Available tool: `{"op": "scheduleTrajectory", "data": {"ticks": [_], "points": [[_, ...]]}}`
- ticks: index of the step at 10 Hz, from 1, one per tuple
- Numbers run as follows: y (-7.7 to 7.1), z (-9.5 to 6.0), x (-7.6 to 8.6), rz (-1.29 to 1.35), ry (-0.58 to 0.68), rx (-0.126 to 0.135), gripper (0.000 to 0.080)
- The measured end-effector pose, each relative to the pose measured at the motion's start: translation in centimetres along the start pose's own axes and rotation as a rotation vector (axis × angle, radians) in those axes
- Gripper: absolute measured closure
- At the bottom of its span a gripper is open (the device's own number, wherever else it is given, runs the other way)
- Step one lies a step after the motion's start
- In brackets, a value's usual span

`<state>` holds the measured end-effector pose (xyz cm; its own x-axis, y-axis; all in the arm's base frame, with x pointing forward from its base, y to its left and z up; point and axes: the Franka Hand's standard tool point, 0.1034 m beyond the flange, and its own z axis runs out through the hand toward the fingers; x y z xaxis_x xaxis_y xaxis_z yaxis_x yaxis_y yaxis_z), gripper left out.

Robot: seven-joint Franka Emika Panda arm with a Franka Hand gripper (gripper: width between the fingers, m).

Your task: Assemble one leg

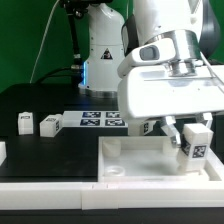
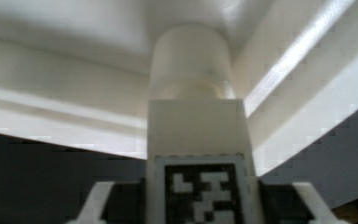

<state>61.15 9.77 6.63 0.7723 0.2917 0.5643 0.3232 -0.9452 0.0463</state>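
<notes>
Watching from my remote desk, I see the two-finger gripper (image 1: pixel 187 131) clamped on a small, chunky white plastic leg (image 1: pixel 194 143) with a black-and-white tag. The leg hangs over the large white square tray-like top (image 1: pixel 130 165) at the exterior view's right; whether it touches, I cannot tell. Two similar white blocks (image 1: pixel 25 122) stand close together on the black table (image 1: pixel 35 100).

The arm (image 1: pixel 160 30) is glossy white, with a grey wrist ring (image 1: pixel 185 67) and a boxy white gripper (image 1: pixel 188 135).
</notes>
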Motion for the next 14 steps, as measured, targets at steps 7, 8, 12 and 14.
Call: {"op": "scheduleTrajectory", "data": {"ticks": [7, 8, 12, 14], "points": [[0.4, 0.0, -0.4, 0.026, -0.018, 0.013, 0.0180], [0.4, 0.0, -0.4, 0.026, -0.019, 0.013, 0.0158], [0.4, -0.1, -0.3, 0.033, -0.018, 0.011, 0.0150], [0.9, -1.4, 0.5, 0.053, -0.026, 0.001, 0.0150]]}}
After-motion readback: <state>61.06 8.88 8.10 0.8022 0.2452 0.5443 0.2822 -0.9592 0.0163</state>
